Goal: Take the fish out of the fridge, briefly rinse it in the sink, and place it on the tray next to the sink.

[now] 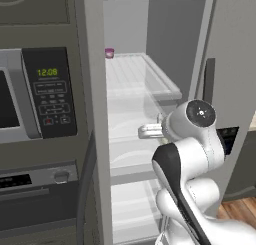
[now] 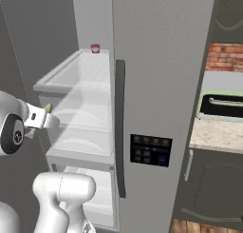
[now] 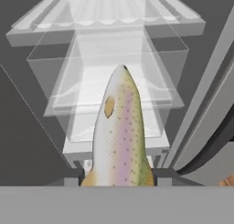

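My gripper is shut on the fish, a speckled body with a pinkish stripe and a pale belly. The fish points away from the hand toward the fridge shelves. In the left base view the gripper sits at the front of the open fridge, at middle-shelf height. From the right, the hand is just outside the shelves, left of the fridge door, and a greenish bit of the fish shows above it.
A small pink cup stands at the back of the top shelf. A microwave and an oven panel flank the fridge on the left. Beyond the door lies a counter with a green-and-black appliance.
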Controlling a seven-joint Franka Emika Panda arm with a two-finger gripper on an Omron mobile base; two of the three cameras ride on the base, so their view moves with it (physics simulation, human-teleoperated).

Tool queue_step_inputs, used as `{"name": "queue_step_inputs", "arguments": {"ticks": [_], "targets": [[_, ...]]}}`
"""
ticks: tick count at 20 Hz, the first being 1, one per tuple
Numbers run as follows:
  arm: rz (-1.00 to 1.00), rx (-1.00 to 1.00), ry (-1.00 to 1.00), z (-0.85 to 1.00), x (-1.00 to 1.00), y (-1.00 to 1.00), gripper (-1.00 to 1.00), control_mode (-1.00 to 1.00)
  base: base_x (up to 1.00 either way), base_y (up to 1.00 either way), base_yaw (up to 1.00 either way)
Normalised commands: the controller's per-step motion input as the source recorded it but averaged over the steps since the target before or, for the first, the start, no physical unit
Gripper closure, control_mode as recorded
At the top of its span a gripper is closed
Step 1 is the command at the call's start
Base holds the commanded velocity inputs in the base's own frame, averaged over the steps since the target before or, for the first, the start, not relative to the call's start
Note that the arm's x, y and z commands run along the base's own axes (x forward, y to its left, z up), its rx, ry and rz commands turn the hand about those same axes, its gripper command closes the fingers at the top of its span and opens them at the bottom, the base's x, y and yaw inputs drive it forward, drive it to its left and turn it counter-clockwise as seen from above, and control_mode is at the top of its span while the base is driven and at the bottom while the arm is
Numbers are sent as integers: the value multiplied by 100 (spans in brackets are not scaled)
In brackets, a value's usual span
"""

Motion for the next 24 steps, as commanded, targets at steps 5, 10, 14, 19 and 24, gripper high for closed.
{"name": "queue_step_inputs", "arguments": {"ticks": [5, 10, 14, 19, 24], "targets": [[1, 0, 1, -4, -26, 0, 100, -100, 0, 0, 0], [0, 0, 0, 0, 0, 0, 100, 100, -100, 0, 15], [0, 0, 0, 0, 0, 0, 100, 100, -100, 0, 45], [0, 0, 0, 0, 0, 0, 100, 100, -96, -13, 60], [0, 0, 0, 0, 0, 0, 100, 100, -85, -20, 69]]}}
